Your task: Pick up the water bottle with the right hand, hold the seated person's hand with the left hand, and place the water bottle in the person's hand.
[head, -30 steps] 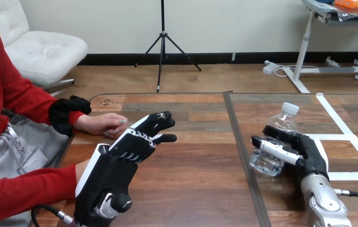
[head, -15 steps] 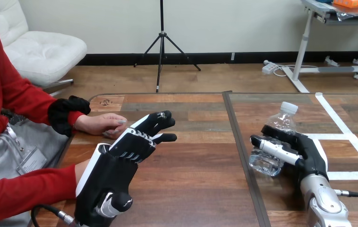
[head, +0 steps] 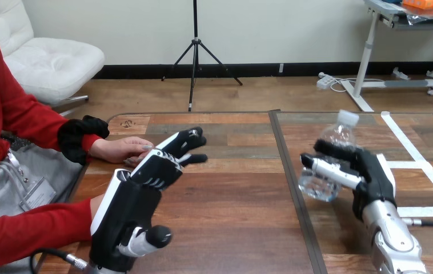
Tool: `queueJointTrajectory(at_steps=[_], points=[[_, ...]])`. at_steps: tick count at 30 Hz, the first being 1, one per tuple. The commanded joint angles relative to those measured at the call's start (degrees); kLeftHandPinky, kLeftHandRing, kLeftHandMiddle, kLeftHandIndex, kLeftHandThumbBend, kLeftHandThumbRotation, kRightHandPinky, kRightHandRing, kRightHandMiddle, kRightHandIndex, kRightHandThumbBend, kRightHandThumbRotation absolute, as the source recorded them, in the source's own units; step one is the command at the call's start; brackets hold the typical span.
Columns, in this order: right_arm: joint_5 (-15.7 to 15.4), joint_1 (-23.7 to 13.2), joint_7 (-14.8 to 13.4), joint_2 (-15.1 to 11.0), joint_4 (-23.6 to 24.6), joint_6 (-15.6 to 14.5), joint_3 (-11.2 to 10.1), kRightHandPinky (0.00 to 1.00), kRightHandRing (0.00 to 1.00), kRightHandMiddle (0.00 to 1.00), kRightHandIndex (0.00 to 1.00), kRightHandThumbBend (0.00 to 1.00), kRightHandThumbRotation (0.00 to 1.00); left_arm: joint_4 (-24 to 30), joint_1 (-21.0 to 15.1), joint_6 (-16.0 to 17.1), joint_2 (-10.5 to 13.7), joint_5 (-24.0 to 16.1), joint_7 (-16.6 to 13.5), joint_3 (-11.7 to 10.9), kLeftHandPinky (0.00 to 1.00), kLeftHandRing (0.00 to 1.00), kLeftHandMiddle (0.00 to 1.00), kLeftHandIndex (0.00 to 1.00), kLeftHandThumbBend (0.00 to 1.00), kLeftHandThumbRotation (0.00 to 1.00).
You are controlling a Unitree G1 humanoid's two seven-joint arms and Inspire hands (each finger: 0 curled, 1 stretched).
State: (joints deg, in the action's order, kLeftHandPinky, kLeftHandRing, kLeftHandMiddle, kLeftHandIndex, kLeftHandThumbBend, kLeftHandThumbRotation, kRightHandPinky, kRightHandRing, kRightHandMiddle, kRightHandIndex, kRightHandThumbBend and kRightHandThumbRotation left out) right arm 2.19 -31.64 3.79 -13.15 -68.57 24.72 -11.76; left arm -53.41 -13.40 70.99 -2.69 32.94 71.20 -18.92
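A clear plastic water bottle [head: 328, 161] with a white cap hangs a little above the table at the right, tilted, with my right hand [head: 363, 171] shut on its middle. My left hand [head: 140, 188] is raised over the left part of the table, open, its fingers stretched away and to the right. The person's hand [head: 120, 149] lies flat on the table at the left edge, just beside my left knuckles; whether they touch I cannot tell. The person's other arm, in a red sleeve [head: 31, 231], lies behind my left hand at the lower left.
The wooden table [head: 237, 217] has a dark seam [head: 291, 177] running front to back through its middle. White tape lines [head: 417, 157] mark its right part.
My right hand has lifted the bottle off the table. My left hand has barely shifted, its thumb spreading out.
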Motion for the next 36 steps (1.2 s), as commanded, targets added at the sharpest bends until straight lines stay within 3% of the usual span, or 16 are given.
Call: queueJointTrajectory(at_steps=[1,8,21,30,36], points=[[-0.39,-2.56,0.35,0.22,6.05,3.78,1.09,0.32,0.39,0.48,0.5,0.79,0.0,0.34,-3.28,3.89,0.37,-3.21,-4.17,0.98,0.81,0.91,0.92,0.88,1.0,0.77],[-0.93,-2.39,1.3,0.08,7.59,5.09,1.96,0.31,0.39,0.48,0.49,0.82,0.0,0.39,-3.76,9.38,2.16,-10.02,-11.74,0.83,0.82,0.91,0.93,0.89,1.0,0.75],[-2.38,-2.29,3.7,-0.58,10.09,6.54,3.77,0.31,0.39,0.47,0.48,0.85,0.0,4.35,-3.42,10.45,7.08,-22.32,-24.25,1.52,0.88,0.96,0.97,0.93,1.0,0.69],[-3.08,-2.36,5.0,-0.85,11.67,7.19,4.81,0.31,0.37,0.46,0.47,0.87,0.0,9.13,-2.14,8.28,10.49,-30.76,-33.46,0.42,0.91,0.97,0.98,0.96,1.0,0.65],[-4.35,-2.42,4.35,-1.23,12.55,7.54,5.86,0.3,0.36,0.45,0.46,0.87,0.0,14.68,-0.52,3.95,13.95,-36.43,-38.59,0.18,0.9,0.98,0.99,0.98,1.0,0.63]])
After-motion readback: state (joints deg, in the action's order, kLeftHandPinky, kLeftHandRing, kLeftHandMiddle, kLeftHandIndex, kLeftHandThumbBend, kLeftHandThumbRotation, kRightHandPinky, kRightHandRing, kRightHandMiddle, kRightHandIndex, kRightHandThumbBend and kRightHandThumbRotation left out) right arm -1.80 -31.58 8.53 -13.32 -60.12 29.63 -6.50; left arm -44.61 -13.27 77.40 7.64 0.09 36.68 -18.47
